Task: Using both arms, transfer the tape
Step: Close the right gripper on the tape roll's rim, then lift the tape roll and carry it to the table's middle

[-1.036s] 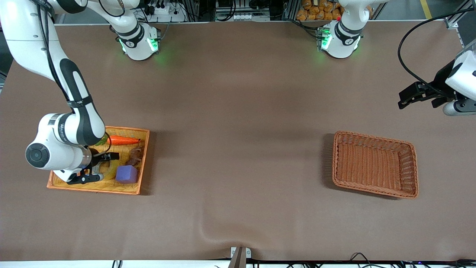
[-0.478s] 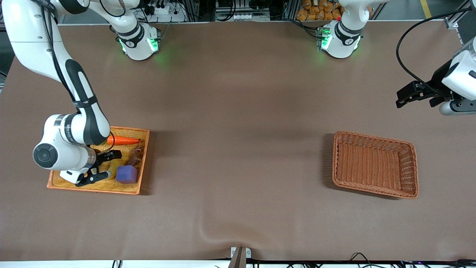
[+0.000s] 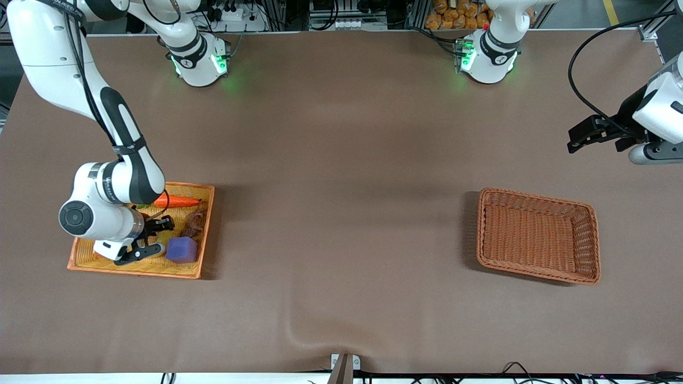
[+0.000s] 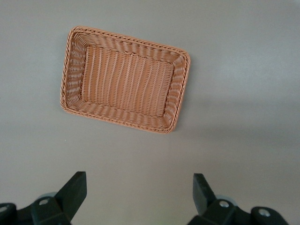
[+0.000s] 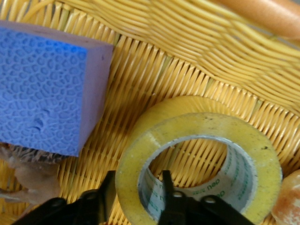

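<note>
We have the right gripper [image 5: 136,199] closing across the tape [image 5: 199,161] wall, one finger inside the core, for lifting from the yellow basket [image 3: 205,232]. Left gripper [image 4: 136,197] waits, released, above the brown basket [image 4: 125,78] for handover.

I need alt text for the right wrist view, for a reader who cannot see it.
The right tool is closing on the wall of the tape, one finger inside the ring and one outside, in a yellow woven tray. A purple cube lies beside the tape.
</note>
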Controlling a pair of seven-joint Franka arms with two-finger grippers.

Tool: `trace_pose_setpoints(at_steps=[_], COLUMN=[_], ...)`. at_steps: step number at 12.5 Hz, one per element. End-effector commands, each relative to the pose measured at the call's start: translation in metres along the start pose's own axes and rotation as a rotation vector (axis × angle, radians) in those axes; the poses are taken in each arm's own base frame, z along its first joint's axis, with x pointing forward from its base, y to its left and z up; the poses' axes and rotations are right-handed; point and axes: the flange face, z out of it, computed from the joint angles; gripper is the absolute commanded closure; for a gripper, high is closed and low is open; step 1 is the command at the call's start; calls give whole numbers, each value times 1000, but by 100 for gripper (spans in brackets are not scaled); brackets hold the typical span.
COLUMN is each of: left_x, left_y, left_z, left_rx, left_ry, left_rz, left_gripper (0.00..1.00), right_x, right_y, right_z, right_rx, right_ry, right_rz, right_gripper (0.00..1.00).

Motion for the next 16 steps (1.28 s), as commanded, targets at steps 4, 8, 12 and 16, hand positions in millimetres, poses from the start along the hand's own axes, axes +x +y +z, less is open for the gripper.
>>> trace_pose_setpoints(at_steps=[4,8,12,16], left_x=[-5,-5,-4,-4], left_y=[0,0,-1,0], left_z=[-3,-3,-1,4], left_rx=[-18,-18,-18,-17], left_ry=[-1,-4,-7,-18], left_rz=[-3,-3,-3,-3], left_gripper=[0,0,0,0], right_x=[-21,-5,43,77], right_y=[12,-67,-220,-361], right_z=[-102,-183,-187,-161], right_rx=[-8,-8,128,189], right_ry=[40,-4,40,96], right_rz=[45,-61,103,329], right_gripper=[100,100,100,100])
